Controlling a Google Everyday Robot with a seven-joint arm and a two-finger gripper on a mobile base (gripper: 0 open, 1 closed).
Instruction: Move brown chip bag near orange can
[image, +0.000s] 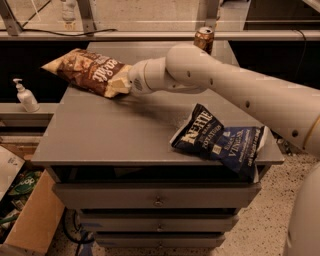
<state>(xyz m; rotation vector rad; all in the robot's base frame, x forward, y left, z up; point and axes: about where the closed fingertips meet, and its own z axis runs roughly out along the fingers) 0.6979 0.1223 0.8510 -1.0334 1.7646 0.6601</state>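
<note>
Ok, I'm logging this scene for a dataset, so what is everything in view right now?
brown chip bag: one, dark brown with tan ends, rear left of the cabinet top
orange can: one, copper-orange, upright at the rear, behind the arm
blue chip bag: one, dark blue, lying at the front right corner
cabinet: one, grey, drawers in front, centre of view
pump bottle: one, white, on a ledge left of the cabinet
cardboard box: one, brown, on the floor, lower left
arm: one, white, reaching in from the right
hand: one, pale, at the brown chip bag's right end
</note>
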